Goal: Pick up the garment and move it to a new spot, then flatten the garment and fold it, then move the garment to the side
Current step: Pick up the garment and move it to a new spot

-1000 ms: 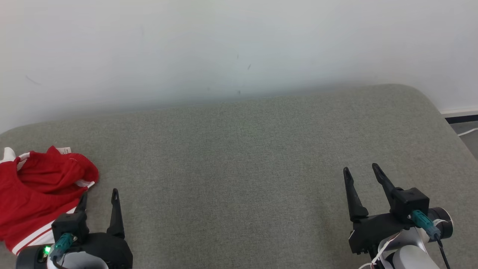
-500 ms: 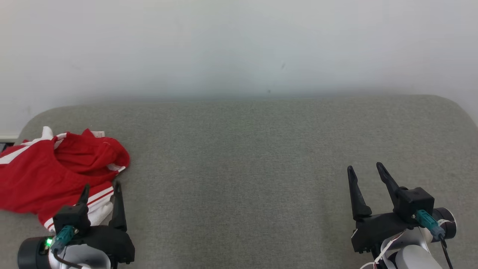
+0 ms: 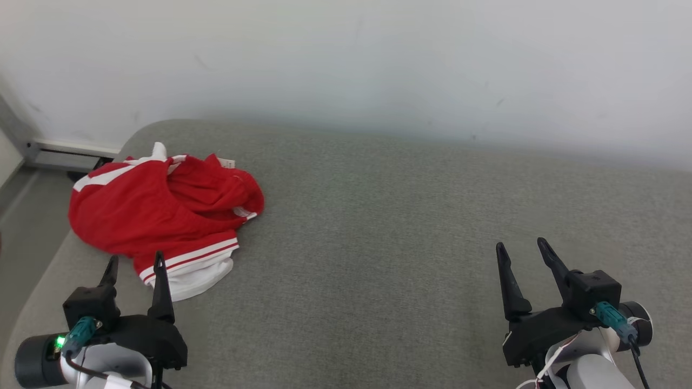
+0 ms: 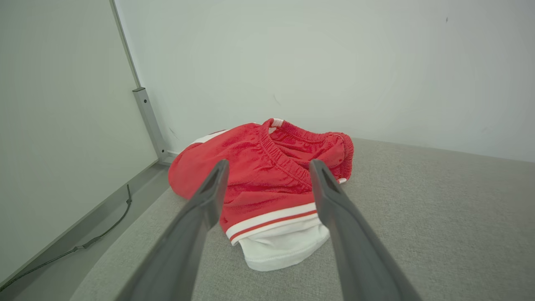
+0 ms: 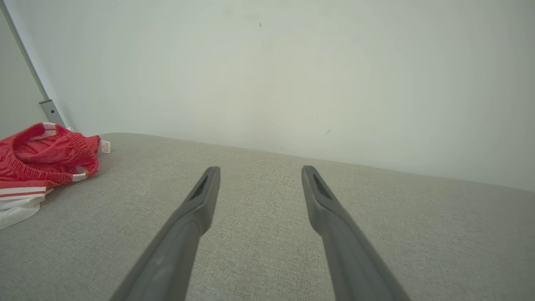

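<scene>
Red shorts (image 3: pixel 162 210) lie unpicked at the cushion's (image 3: pixel 378 243) left edge; left gripper (image 3: pixel 134 262) and right gripper (image 3: pixel 520 243), both released, likely must reach them.

Bright red garment (image 3: pixel 162 216), white bands with a thin red stripe along the hem, white panel below. Grey-green woven cushion (image 3: pixel 405 227), off-white wall (image 3: pixel 346 54). Black left gripper (image 3: pixel 135 256) and right gripper (image 3: pixel 520 243) — teal plugs (image 3: pixel 611 319) on both, green light (image 3: pixel 58 341) by the left one.

Grey cushion (image 3: pixel 378 227) meets a white wall (image 3: pixel 346 54), perhaps a metal post (image 4: pixel 149 122).
</scene>
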